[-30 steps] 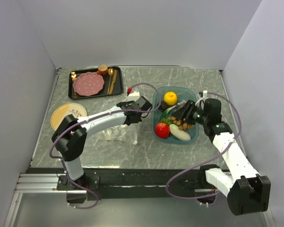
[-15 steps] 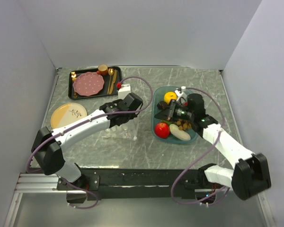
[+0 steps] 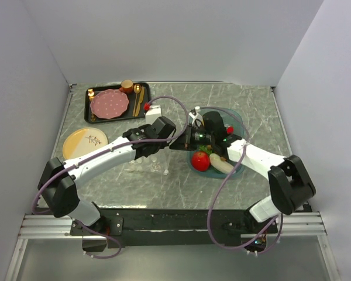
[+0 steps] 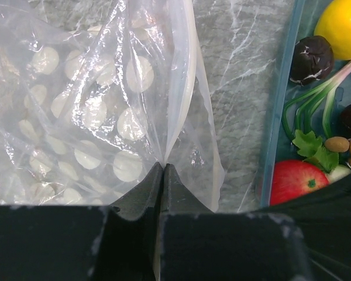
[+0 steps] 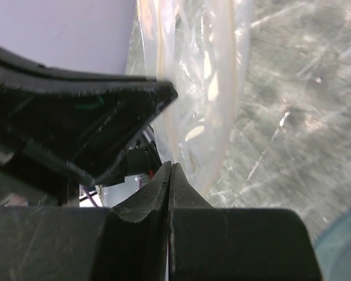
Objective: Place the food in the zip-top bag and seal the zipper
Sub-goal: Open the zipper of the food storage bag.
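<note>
The zip-top bag (image 4: 93,117), clear with pale dots, hangs from my left gripper (image 4: 164,165), which is shut on its edge just below the whitish zipper (image 4: 190,88). In the top view the bag (image 3: 147,165) droops below the left gripper (image 3: 159,151). My right gripper (image 5: 170,165) is shut, its tips right at the bag's (image 5: 216,76) edge, with nothing visible between them. The food lies in the teal tray (image 4: 279,117): yellow fruit (image 4: 342,26), red apple (image 4: 298,180), green leaves (image 4: 313,153), nuts (image 4: 338,144). From above, the apple (image 3: 200,160) and white piece (image 3: 222,165) show beside the right gripper (image 3: 175,144).
A black tray (image 3: 141,111) at the back left holds a pink dotted plate (image 3: 110,103), a small brown cup (image 3: 127,86) and gold cutlery. A yellow plate (image 3: 85,142) sits near the left wall. The right arm stretches across the teal tray (image 3: 238,120).
The right gripper closed as it swung left from over the teal tray to the bag beside the left gripper. The left arm rose and shifted a little with the bag.
</note>
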You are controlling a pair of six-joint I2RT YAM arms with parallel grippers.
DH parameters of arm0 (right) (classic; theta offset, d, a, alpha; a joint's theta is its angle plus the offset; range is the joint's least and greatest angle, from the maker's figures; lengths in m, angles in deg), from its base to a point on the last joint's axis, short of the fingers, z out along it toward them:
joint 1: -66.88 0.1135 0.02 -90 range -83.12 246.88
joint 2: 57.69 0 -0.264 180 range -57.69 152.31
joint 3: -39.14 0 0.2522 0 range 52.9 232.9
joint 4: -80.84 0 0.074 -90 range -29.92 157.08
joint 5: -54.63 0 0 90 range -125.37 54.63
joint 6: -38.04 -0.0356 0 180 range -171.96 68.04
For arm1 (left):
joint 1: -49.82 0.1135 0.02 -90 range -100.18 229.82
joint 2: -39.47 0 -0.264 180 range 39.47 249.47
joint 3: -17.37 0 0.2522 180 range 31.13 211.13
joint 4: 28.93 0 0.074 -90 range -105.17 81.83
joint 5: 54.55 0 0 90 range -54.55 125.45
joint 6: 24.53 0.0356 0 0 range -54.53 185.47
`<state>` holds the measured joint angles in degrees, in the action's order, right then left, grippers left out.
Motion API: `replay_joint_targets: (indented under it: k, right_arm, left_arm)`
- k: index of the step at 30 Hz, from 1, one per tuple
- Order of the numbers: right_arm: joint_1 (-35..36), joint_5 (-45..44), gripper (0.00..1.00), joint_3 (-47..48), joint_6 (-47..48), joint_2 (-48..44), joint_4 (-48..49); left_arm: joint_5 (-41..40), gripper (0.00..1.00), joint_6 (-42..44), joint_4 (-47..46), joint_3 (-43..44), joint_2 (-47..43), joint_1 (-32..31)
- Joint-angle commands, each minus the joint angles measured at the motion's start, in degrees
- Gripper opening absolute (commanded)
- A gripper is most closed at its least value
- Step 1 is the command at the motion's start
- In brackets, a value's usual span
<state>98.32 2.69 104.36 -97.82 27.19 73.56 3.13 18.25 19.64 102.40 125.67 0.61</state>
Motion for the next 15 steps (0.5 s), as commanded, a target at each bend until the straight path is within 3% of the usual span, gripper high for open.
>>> replay_joint_targets:
  k: [1,5,9,15]
  right_arm:
    - [1.69,-0.79,0.02,4.96,-0.36,4.05,2.31]
    - [1.96,0.44,0.03,4.87,-2.82,8.88,8.02]
    - [2.05,1.84,0.0,10.31,-1.42,15.22,4.09]
    - [2.13,-8.26,0.0,14.61,0.86,19.17,-3.64]
  left_arm:
    - [1.02,0.03,0.99,-1.67,1.34,-0.06,-0.27]
    - [3.39,0.04,1.6,-3.69,0.63,-1.64,-0.27]
    - [5.16,0.06,2.75,-4.84,0.19,-2.78,-0.18]
    - [0.86,0.09,1.17,1.22,1.07,-5.24,-0.18]
